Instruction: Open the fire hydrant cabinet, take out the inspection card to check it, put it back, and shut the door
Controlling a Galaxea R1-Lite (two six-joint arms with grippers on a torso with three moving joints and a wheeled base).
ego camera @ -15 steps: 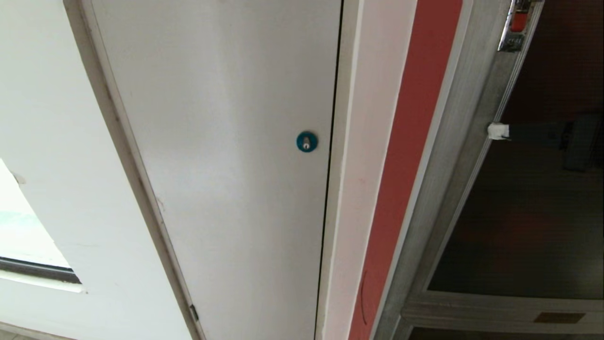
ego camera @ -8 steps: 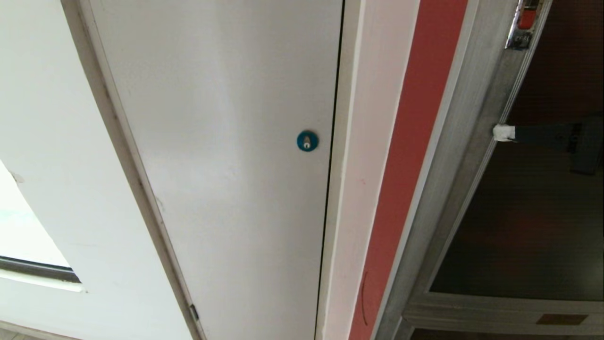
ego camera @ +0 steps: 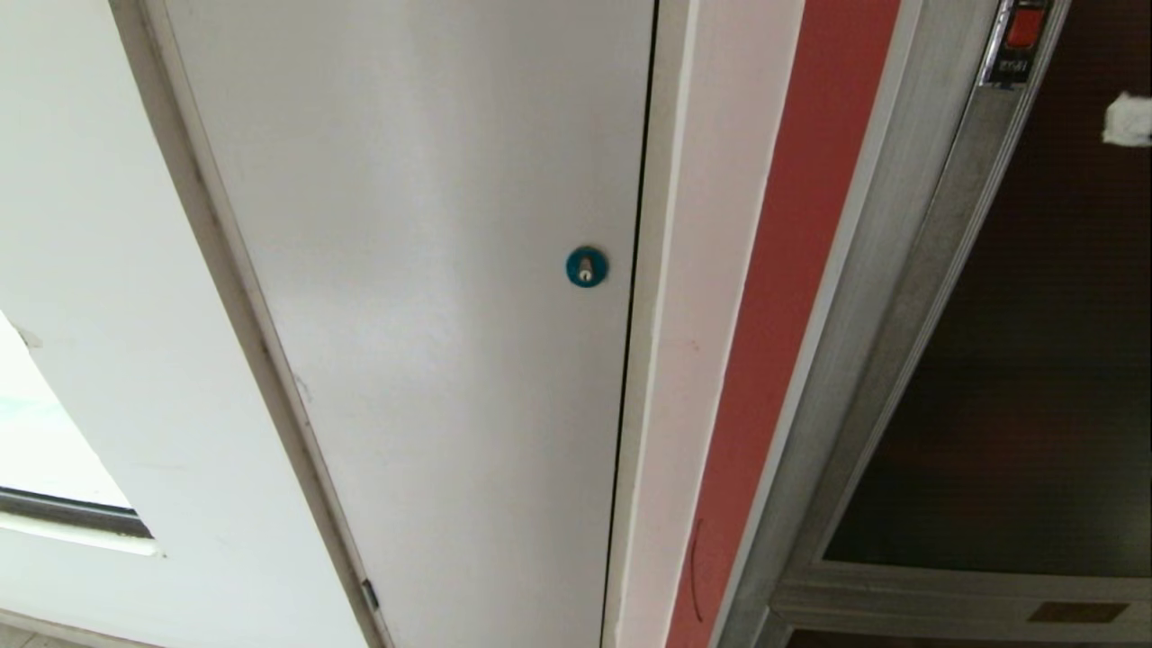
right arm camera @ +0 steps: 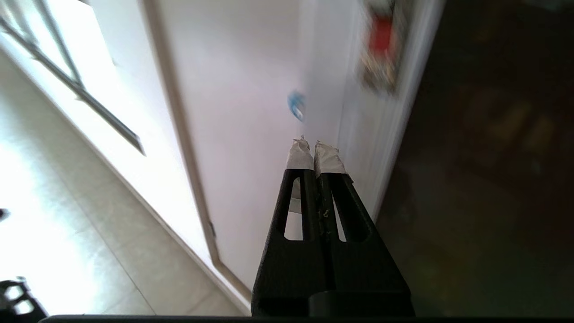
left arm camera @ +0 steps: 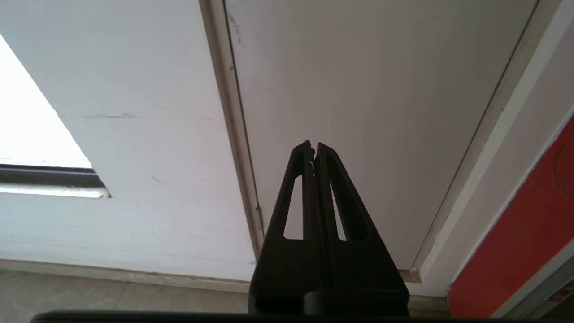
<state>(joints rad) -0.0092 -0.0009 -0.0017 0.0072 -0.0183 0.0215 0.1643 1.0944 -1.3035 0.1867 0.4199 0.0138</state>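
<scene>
Right claw (ego camera: pixel 1129 120) pressed together, seemingly before the door (ego camera: pixel 1017 360).

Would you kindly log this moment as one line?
right gripper: shut, empty, before dark glass door | red-and-metal latch: untouched | left gripper: shut, parked by white panel door

The right gripper (ego camera: pixel 1127 119) hangs in front of the door (ego camera: pixel 1008 360) of the fire hydrant cabinet (ego camera: pixel 909 297), its tip apart from the frame. The latch (ego camera: pixel 1021 40) sits on the frame, up and to the left of that gripper. Further left of the gripper comes a wall strip (ego camera: pixel 774 297), then the panel door (ego camera: pixel 432 270) with its round lock (ego camera: pixel 586 267) near the edge facing the cabinet. The left gripper (left arm camera: pixel 314 150) points at the lower part of the panel door, with the floor (left arm camera: pixel 112 300) below it.
</scene>
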